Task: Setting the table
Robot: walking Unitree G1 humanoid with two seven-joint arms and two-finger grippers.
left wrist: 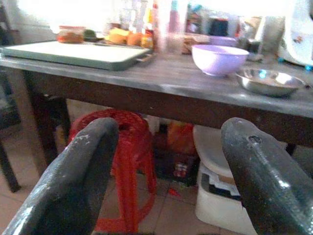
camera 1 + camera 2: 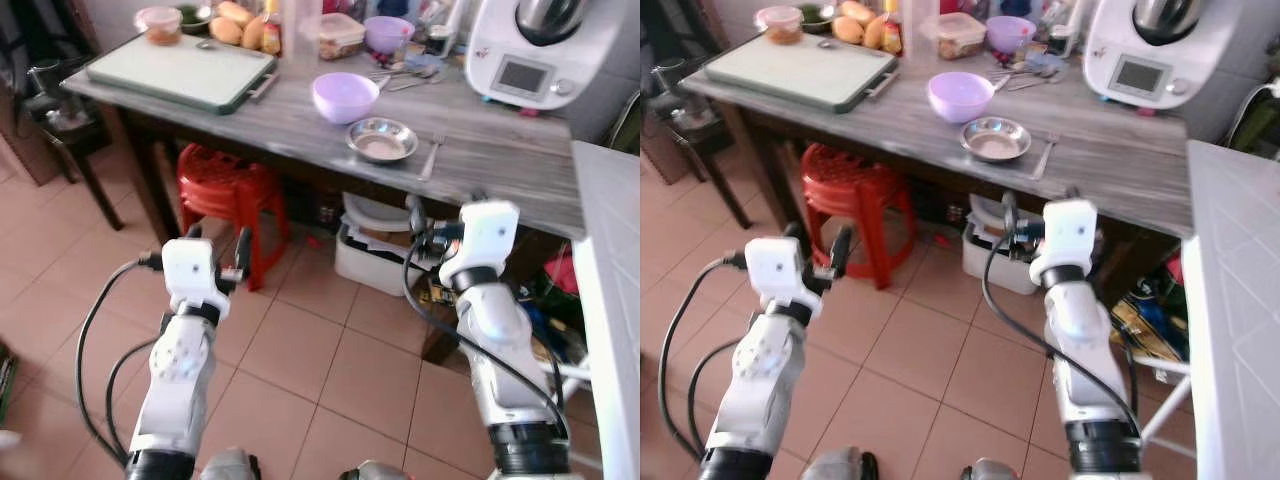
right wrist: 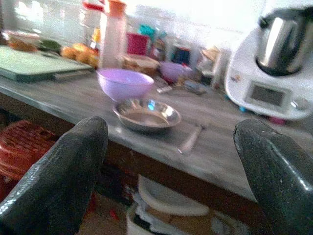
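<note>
- Steel dish (image 2: 381, 139) sits near the front edge of the grey surface (image 2: 500, 160), a fork (image 2: 431, 157) just beside it at 3 o'clock and a purple bowl (image 2: 345, 96) at 10 o'clock.
- Right tool (image 2: 440, 215), fingers spread and empty, hovers in front of that edge; the dish lies at 12 o'clock from it.
- Left tool (image 2: 215, 245), also spread, is farther off, so the right arm looks better placed.
- Fork's long axis runs away from the robot.

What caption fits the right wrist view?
Open right pincer faces a steel dish, lilac bowl and fork on the table.
</note>
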